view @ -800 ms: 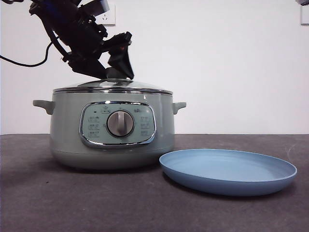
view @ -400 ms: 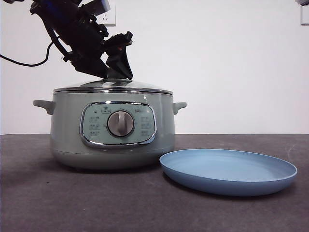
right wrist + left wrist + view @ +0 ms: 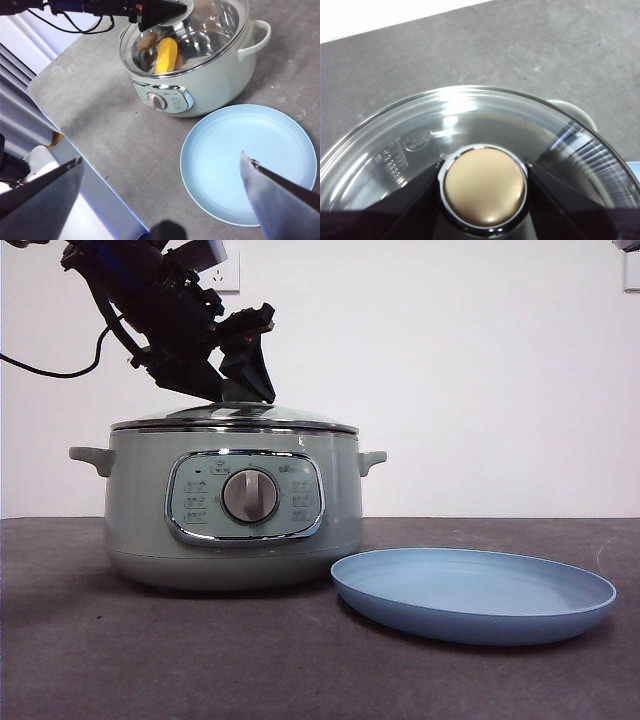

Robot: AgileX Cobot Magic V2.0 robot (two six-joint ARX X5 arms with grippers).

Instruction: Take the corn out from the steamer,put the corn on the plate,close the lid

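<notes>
Glass lid, embossed mark perhaps unreadable

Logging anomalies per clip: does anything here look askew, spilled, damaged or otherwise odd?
Nothing stands out. The domed glass lid sits level on the sage-green steamer pot, the left hand flanks its knob, the yellow corn cob lies inside, and the light-blue round plate is bare and unspilled.

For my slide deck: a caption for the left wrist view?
Left hand straddling the lid knob, the lid resting on the steamer.
</notes>
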